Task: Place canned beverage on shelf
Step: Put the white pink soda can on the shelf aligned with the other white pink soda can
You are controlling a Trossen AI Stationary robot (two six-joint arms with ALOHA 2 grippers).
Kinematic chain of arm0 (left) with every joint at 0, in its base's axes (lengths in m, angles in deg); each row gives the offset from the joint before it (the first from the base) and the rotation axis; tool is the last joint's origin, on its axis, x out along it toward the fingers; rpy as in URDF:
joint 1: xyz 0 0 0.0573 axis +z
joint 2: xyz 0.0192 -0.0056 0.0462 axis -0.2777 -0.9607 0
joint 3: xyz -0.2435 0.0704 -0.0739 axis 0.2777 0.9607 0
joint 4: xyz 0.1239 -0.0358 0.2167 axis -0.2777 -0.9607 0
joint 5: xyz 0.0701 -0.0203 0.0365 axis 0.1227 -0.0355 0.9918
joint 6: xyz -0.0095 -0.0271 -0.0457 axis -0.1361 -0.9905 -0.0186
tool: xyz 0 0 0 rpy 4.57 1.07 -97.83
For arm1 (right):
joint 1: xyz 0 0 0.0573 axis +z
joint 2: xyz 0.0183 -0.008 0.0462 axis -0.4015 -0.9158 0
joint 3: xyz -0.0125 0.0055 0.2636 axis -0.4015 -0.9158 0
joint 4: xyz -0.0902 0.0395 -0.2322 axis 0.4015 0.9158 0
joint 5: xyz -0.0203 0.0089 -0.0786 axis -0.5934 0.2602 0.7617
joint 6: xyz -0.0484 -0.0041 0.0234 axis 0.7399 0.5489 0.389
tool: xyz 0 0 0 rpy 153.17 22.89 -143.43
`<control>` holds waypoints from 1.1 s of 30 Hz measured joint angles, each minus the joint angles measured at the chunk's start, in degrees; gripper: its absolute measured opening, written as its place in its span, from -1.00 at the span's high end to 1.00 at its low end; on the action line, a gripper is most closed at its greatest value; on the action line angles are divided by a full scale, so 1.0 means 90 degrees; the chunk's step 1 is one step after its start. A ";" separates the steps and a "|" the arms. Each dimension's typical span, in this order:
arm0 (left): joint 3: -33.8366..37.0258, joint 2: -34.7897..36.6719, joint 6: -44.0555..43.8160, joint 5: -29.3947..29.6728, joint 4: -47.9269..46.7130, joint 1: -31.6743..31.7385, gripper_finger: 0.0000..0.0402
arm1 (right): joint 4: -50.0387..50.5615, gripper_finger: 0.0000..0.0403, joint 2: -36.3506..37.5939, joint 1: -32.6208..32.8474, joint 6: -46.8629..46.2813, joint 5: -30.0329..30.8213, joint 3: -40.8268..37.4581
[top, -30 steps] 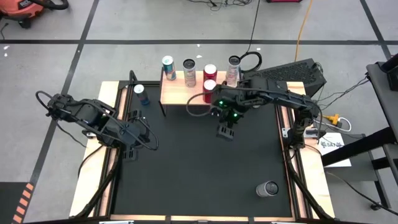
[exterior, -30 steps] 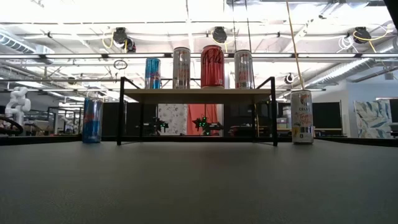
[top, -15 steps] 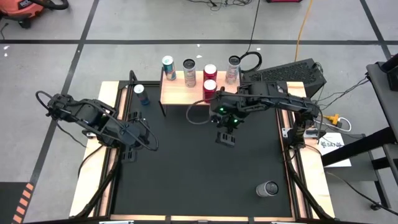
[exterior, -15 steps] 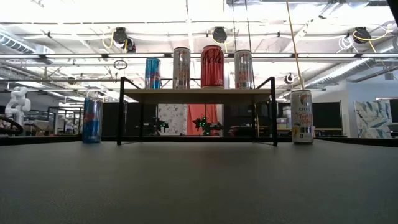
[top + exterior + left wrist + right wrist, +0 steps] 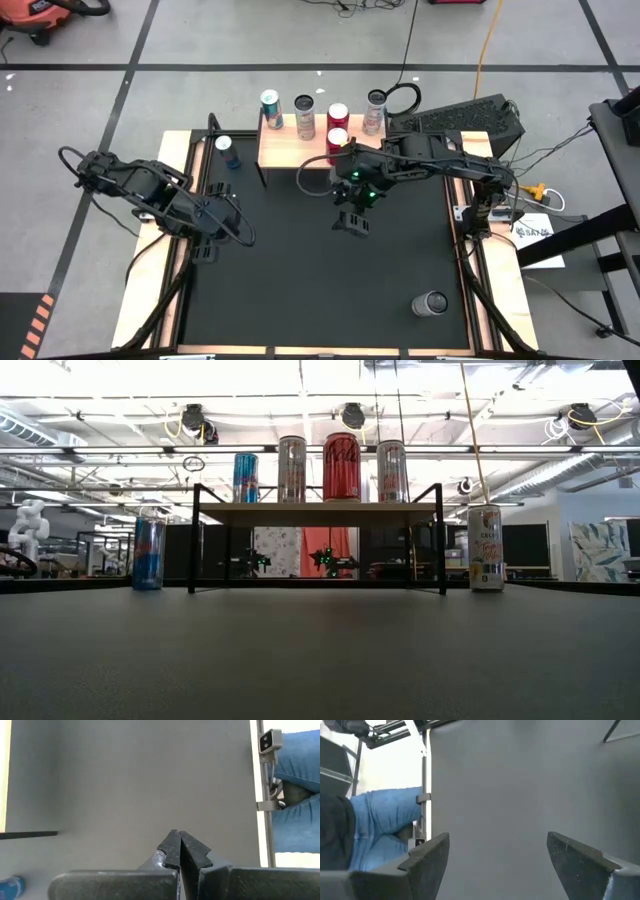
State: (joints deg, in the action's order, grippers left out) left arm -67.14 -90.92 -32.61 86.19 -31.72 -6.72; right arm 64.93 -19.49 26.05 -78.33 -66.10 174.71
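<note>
Cans are seen standing on the shelf (image 5: 300,145), four along its back and a red one nearer its front edge. The right gripper (image 5: 351,222) hangs over the surface (image 5: 300,290) just before the shelf, fingers apart and empty; the left gripper (image 5: 205,250) waits with fingers together. A release step is judged complete. A reach for the can at the front right is called for next.

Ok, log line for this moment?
right gripper: open, empty, over mat | left gripper: shut, waiting at left edge | shelf: five cans | loose: blue can, front-right can
</note>
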 joint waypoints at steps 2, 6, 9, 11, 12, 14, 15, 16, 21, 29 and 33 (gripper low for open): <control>0.0000 -0.0014 -0.0034 -0.0030 0.0002 -0.0006 1.00 | 0.0005 -0.57 -0.0011 -0.0015 -0.0088 0.0171 0.0000; 0.0000 -0.0025 0.0039 -0.0147 0.0002 -0.0006 1.00 | 0.0046 -0.57 -0.0120 -0.0017 0.0031 0.0296 0.0000; 0.0000 -0.0101 0.0064 0.0160 0.0000 0.0001 1.00 | 0.0039 -0.57 -0.0220 -0.0017 0.0145 0.0313 0.0000; 0.0000 -0.0151 0.0015 0.0273 -0.0003 0.0006 1.00 | 0.0036 -0.57 -0.0305 -0.0017 0.0124 0.0297 0.0000; 0.0000 -0.0175 0.0012 0.0282 -0.0005 0.0005 1.00 | 0.0095 -0.57 -0.0347 -0.0017 0.0062 0.0270 0.0000; 0.0000 -0.0222 -0.0080 0.0279 -0.0034 -0.0001 1.00 | 0.0283 -0.57 -0.0456 -0.0017 -0.0039 0.0177 0.0000; 0.0000 -0.0240 -0.0154 0.0279 -0.0072 -0.0001 1.00 | 0.0433 -0.57 -0.0487 -0.0017 -0.0075 0.0101 0.0000; 0.0000 -0.0261 -0.0191 0.0275 -0.0118 -0.0006 1.00 | 0.0634 -0.57 -0.0522 -0.0013 -0.0142 0.0095 0.0000; 0.0000 -0.0306 -0.0131 0.0279 -0.0195 -0.0058 1.00 | 0.1347 -0.57 -0.0563 0.0083 -0.0695 0.0135 -0.0023; 0.0000 -0.0306 -0.0130 0.0985 -0.0210 -0.0491 1.00 | 0.1353 -0.57 -0.0492 0.0443 -0.0944 0.0667 -0.0049; 0.0000 -0.0306 -0.0155 0.1022 -0.0212 -0.0756 1.00 | 0.1353 -0.57 -0.0491 0.0650 -0.0944 0.0782 -0.0049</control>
State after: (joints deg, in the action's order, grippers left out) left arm -67.14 -93.67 -34.01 95.39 -33.62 -13.52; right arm 77.10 -23.91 31.89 -86.83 -59.07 174.27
